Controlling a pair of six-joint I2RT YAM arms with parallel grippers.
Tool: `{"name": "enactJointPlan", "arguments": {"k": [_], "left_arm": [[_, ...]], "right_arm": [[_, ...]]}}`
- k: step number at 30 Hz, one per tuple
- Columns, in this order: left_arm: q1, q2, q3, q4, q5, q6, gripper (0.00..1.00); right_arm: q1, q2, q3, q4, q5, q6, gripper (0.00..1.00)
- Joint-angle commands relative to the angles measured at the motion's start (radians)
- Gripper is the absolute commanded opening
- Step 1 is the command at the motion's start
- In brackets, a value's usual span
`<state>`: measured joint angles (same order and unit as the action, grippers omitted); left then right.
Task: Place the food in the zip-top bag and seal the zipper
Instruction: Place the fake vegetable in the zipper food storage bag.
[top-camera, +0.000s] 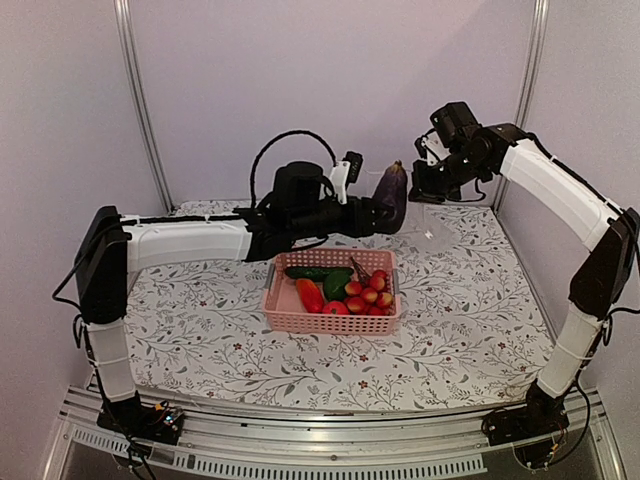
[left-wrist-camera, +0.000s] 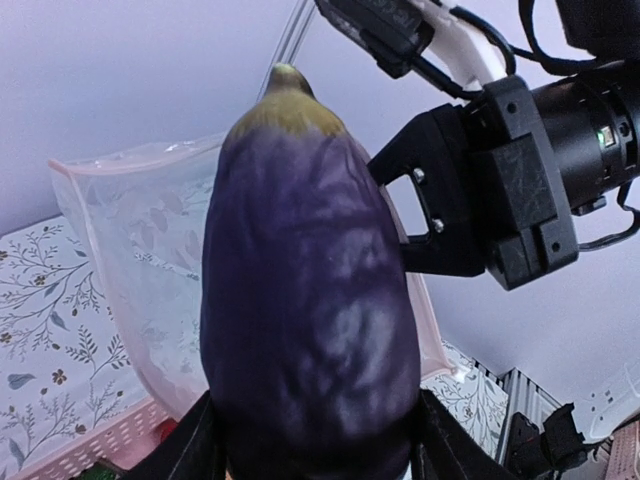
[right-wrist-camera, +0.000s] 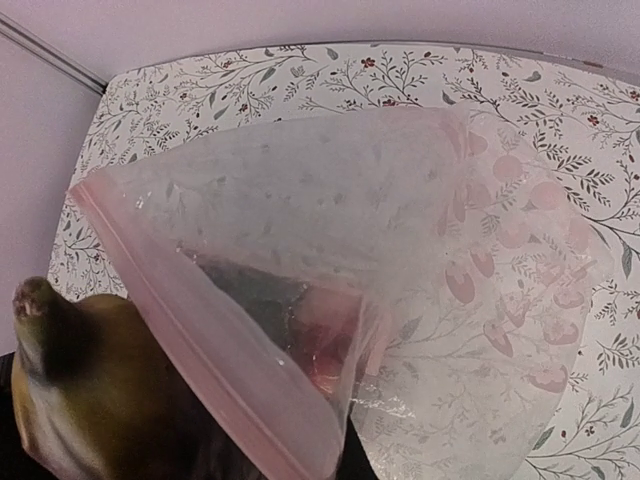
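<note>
Left gripper (top-camera: 379, 214) clasps the eggplant (top-camera: 391, 190) just beside the right gripper (top-camera: 428, 190) — which seemingly pinches the zip-top bag (right-wrist-camera: 400, 250) open for it

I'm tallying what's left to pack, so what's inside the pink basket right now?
Inside the pink basket: a green cucumber, a green pepper, red-orange pieces and a cluster of small red fruits. Anything beneath them is covered.
</note>
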<state>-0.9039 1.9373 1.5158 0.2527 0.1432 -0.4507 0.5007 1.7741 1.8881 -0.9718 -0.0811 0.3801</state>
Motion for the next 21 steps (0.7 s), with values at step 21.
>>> {"name": "enactJointPlan", "arguments": {"k": [21], "left_arm": [[0.067,0.297,0.432,-0.533,0.199,-0.177,0.01]], "right_arm": [[-0.005,-0.047,-0.095,0.053,0.029,-0.089,0.00]]}}
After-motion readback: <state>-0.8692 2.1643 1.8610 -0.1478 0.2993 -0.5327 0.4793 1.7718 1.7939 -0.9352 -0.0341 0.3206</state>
